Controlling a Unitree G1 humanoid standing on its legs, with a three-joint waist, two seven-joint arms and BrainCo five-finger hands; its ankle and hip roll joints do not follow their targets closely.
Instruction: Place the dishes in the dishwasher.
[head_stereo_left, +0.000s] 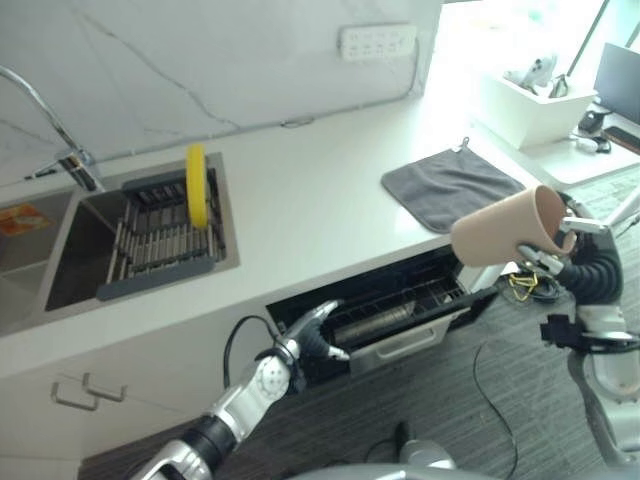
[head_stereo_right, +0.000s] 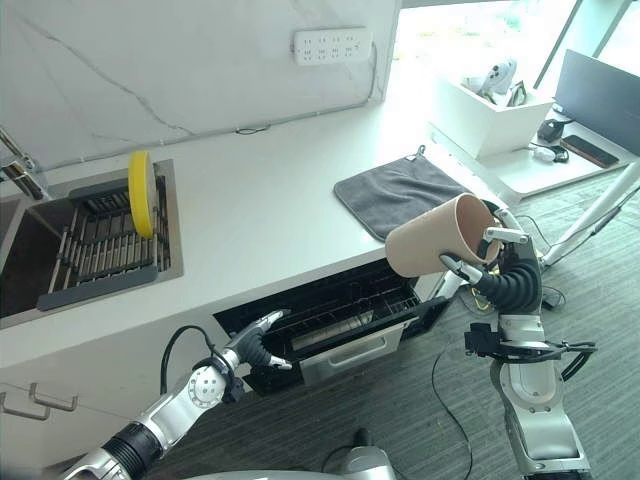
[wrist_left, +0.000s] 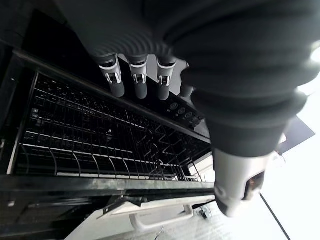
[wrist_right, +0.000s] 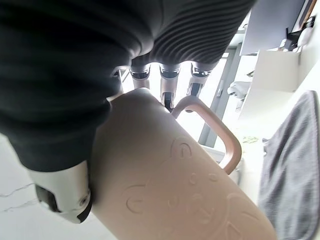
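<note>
Right wrist view: right hand (wrist_right: 75, 165) grips the pink mug (wrist_right: 175, 195).

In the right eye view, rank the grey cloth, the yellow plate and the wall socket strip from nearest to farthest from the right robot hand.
From the right robot hand, which holds the beige mug:
1. Grey cloth, on the counter just beyond the mug.
2. Wall socket strip, up on the back wall.
3. Yellow plate, standing in the sink rack at the far left.

Setting: kitchen. White worktop (head_stereo_left: 300, 200) with marble-look backsplash, inset sink (head_stereo_left: 60, 260) and tap (head_stereo_left: 45, 125), yellow plate (head_stereo_left: 196, 184) in drying rack (head_stereo_left: 165, 240), open dishwasher (head_stereo_left: 400, 305) below.
</note>
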